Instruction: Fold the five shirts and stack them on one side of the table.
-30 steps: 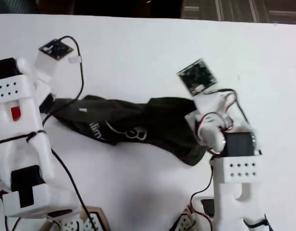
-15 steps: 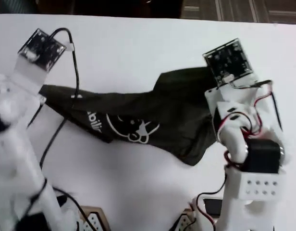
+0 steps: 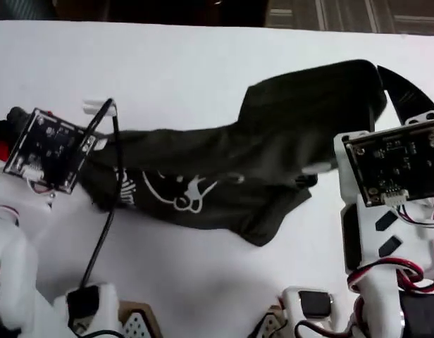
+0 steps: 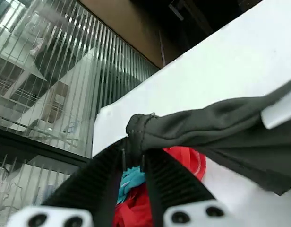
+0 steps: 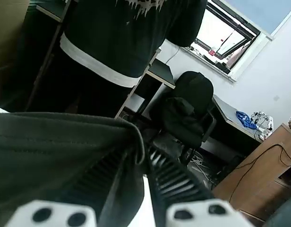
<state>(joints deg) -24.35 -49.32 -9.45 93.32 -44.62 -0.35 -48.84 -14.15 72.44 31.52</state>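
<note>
A black shirt (image 3: 224,165) with a white print hangs stretched above the white table (image 3: 203,63) between both arms. My left gripper (image 4: 133,161) is shut on one edge of the black shirt (image 4: 221,127), at the left end in the high view. At the right end my right gripper (image 5: 141,165) is shut on a fold of the black shirt (image 5: 51,146), raised toward the table's far right. The left wrist camera sits over the cloth's left end in the high view, the right one to the right of the cloth.
A heap of red and teal cloth (image 4: 183,163) lies on the table below the left gripper. The right arm's white body (image 3: 386,232) stands at the near right. A chair (image 5: 190,111) and desks stand in the room beyond the table.
Both arms have lifted the black shirt off the table and pulled it apart; the right end rose toward the far right, and the left end moved up.
</note>
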